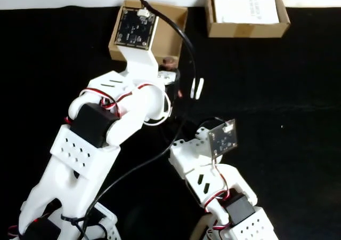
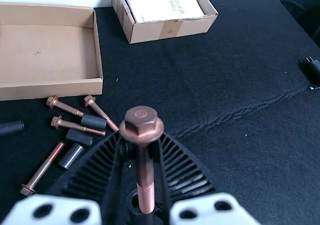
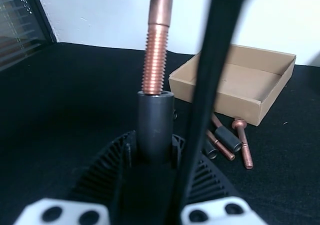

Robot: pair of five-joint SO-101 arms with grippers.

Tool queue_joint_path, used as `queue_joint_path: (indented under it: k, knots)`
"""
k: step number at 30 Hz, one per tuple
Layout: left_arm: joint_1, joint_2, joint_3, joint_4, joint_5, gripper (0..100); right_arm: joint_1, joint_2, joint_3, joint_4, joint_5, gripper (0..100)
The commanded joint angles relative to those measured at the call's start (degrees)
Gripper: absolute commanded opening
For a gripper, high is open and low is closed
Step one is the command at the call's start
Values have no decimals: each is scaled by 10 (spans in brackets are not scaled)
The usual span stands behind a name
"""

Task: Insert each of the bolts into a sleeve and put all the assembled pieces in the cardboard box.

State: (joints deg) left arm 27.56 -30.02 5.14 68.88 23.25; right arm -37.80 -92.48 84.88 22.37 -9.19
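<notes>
My left gripper (image 2: 142, 147) is shut on a copper bolt (image 2: 142, 127), held upright with its hex head on top. In the right wrist view the bolt's threaded end (image 3: 155, 60) comes down into the mouth of a dark sleeve (image 3: 156, 125). My right gripper (image 3: 155, 152) is shut on that sleeve and holds it upright. Seen from above, the bolt head (image 1: 169, 63) sits just in front of the open cardboard box (image 1: 176, 21). Several loose bolts (image 2: 64, 106) and sleeves (image 2: 93, 121) lie on the black mat in front of the box wall (image 2: 97, 50).
A second, smaller box (image 1: 248, 16) with white paper in it stands at the back right. A black cable (image 3: 210, 85) hangs across the right wrist view. A small white piece (image 1: 197, 88) is up above the mat near the arms.
</notes>
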Motion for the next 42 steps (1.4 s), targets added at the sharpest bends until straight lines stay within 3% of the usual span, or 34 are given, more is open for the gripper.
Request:
queue_joint_path:
  k: [1,12,32,42]
  knots:
    - [3,-2,0,-3,0,9,6,-11,-11,-14,-4,8]
    - [-32,-1,-16,-14,0,9,6,-11,-11,-14,-4,8]
    - [16,0,-15,-13,0,9,6,-11,-11,-14,-4,8]
    - [29,0,-20,119,-79,37,7,-10,-11,-51,-4,8]
